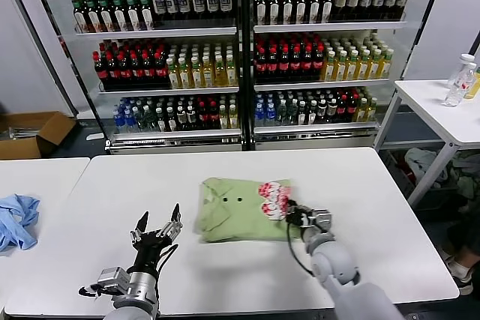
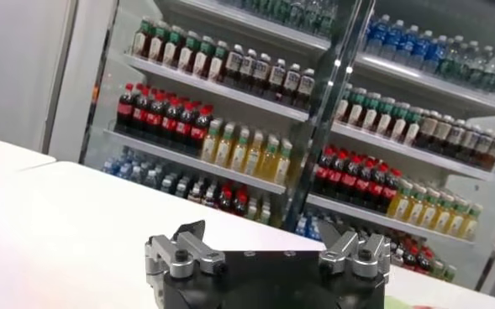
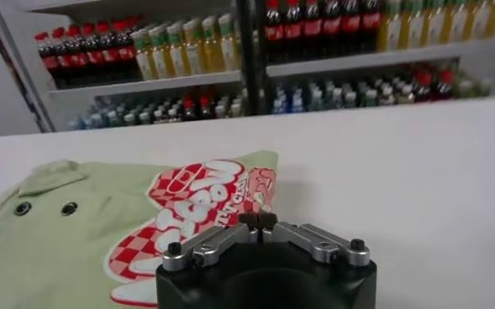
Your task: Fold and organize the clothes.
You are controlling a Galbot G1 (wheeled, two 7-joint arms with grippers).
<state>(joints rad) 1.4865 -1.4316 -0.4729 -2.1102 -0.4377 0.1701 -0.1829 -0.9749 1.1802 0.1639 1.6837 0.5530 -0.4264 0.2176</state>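
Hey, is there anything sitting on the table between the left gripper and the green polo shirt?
Nothing visible. Only bare white table lies between the open left gripper and the folded polo shirt. The right gripper is shut at the shirt's far edge, on the opposite side.

Behind the white counter (image 1: 225,275) stands a glass-fronted drinks cooler (image 1: 240,50). Left of the counter lies a light blue cloth (image 1: 16,219); beyond it, a cardboard box (image 1: 30,134).
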